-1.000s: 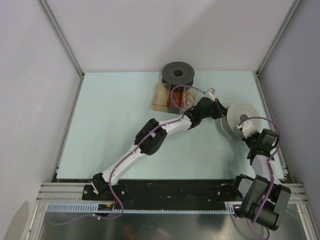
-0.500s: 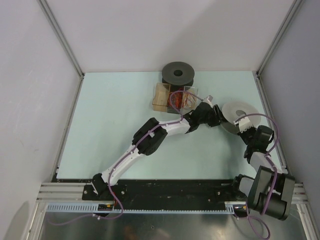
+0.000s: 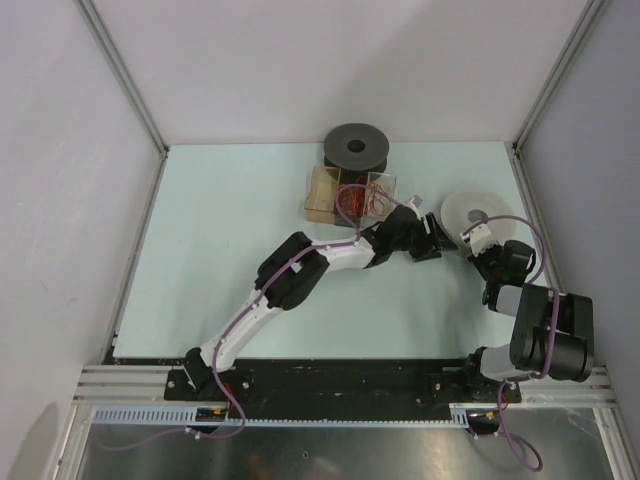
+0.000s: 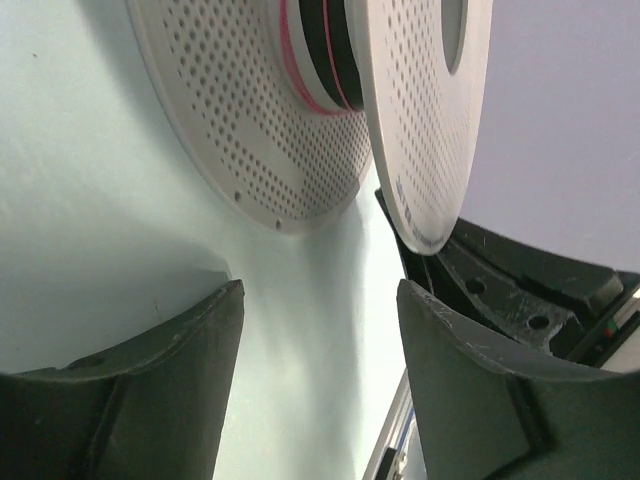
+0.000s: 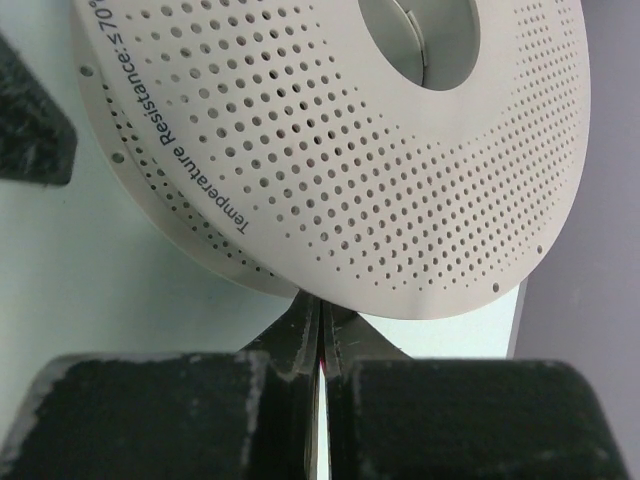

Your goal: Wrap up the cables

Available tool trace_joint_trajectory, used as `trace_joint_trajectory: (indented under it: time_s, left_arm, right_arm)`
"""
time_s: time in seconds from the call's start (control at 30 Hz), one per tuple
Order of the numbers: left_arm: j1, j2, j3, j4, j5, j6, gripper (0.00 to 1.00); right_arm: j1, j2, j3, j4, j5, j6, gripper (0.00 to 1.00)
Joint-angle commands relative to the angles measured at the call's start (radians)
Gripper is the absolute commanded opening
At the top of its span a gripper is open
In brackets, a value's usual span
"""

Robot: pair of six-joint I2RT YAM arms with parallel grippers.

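A white perforated spool [image 3: 478, 212] sits at the right of the table, and the left wrist view shows it on edge with pink cable [image 4: 292, 62] wound on its core. My left gripper [image 3: 440, 240] stands open just left of it, its fingers [image 4: 200, 340] wide apart with only table between them. My right gripper [image 3: 473, 240] is shut under the spool's rim [image 5: 350, 160]. A thin pink sliver of cable [image 5: 321, 362] shows pinched between its fingers.
A black spool [image 3: 356, 146] stands at the back. In front of it are a clear box holding a tangle of reddish wire [image 3: 366, 198] and a tan box [image 3: 323, 191]. The right wall's metal rail [image 3: 540, 240] runs close to the white spool.
My left gripper's jaws have opened. The white spool has shifted toward the back left with my right gripper, and the right arm has swung up along the right side.
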Motion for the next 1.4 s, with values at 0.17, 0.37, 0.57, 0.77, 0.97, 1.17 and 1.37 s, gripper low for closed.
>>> trace_joint_trajectory:
  time_s: [0.17,0.37,0.57,0.77,0.97,1.17,1.37]
  left_arm:
    - [-0.001,-0.169,-0.123,0.022,0.053,0.054,0.72]
    - [0.007,-0.295,-0.288,0.052,0.06,0.105,0.74]
    - [0.028,-0.421,-0.428,0.069,0.086,0.162,0.74]
    - [0.07,-0.54,-0.546,0.075,0.125,0.207,0.75]
    - [0.101,-0.632,-0.598,0.085,0.149,0.286,0.75]
    - [0.114,-0.699,-0.624,0.09,0.161,0.379,0.75]
    - [0.137,-0.759,-0.671,0.091,0.16,0.43,0.76]
  right_arm:
    - [0.016,0.1,0.094,0.133,-0.001,0.009,0.08]
    - [0.041,0.169,0.143,0.171,0.008,0.017,0.11]
    - [0.077,0.284,0.247,0.21,0.029,0.043,0.12]
    - [0.145,0.435,0.429,0.231,0.148,0.13,0.12]
    - [0.195,0.598,0.609,0.259,0.329,0.205,0.09]
    - [0.214,0.727,0.737,0.31,0.392,0.193,0.08]
    - [0.229,0.741,0.78,0.279,0.39,0.188,0.12]
